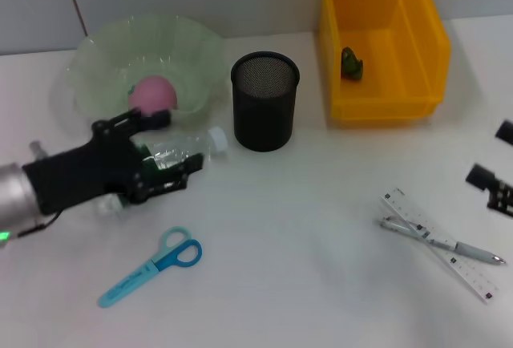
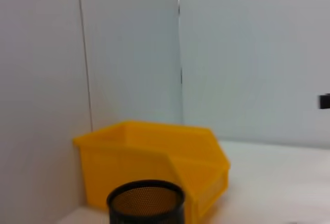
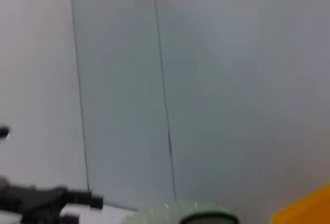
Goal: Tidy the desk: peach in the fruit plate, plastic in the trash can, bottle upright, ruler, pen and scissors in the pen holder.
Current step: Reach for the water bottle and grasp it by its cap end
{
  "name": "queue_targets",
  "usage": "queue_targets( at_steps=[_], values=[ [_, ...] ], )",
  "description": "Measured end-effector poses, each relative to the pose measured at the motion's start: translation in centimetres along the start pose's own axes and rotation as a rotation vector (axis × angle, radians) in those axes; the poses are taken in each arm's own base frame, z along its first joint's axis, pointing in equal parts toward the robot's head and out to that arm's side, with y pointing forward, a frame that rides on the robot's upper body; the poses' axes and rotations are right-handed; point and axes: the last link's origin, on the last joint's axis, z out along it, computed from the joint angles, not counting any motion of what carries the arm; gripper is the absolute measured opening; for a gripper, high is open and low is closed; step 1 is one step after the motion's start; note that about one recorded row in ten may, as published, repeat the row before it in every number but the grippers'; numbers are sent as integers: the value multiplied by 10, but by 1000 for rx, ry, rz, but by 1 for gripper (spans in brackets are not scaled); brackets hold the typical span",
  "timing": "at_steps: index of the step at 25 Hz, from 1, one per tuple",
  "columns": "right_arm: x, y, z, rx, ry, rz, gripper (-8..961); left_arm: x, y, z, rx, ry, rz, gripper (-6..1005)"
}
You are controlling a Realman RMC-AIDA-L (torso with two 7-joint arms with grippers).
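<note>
Above the lying bottle [image 1: 183, 153] beside the pen holder [image 1: 264, 101], the left claw [image 1: 164, 151] gapes wide.

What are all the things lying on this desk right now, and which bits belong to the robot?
Fruit plate: one, pale green, back left of the desk.
Peach: one, pink, in the fruit plate.
Bottle: one, clear with a white cap, lying on its side in front of the plate.
Pen holder: one, black mesh, back centre.
Trash can: one, yellow bin, back right.
Plastic: one, dark green, inside the trash can.
Scissors: one pair, blue, front left.
Ruler: one, white, front right.
Pen: one, silver-white, lying across the ruler.
Left gripper: one, black, above the lying bottle.
Right gripper: one, black, at the right edge, mostly out of view.
</note>
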Motion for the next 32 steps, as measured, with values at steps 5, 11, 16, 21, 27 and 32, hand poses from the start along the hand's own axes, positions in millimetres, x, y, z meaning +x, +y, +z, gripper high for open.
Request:
queue_targets(
  at_steps=[5,11,16,21,27,32],
  values=[
    [18,4,-4,-10,80,13,840,29,-7,42,-17,-157,49,812],
    [26,9,-6,-15,109,31,839,49,-3,87,-44,-407,93,811],
    [29,11,-7,-20,121,38,839,50,-8,101,-23,-516,77,810],
    [31,12,-5,-33,127,44,839,50,-13,109,17,-530,95,809],
    [31,13,-3,-43,127,46,839,45,-17,113,29,-554,95,808],
    [31,14,-2,-46,123,49,839,38,-21,118,46,-574,94,808]
  ],
)
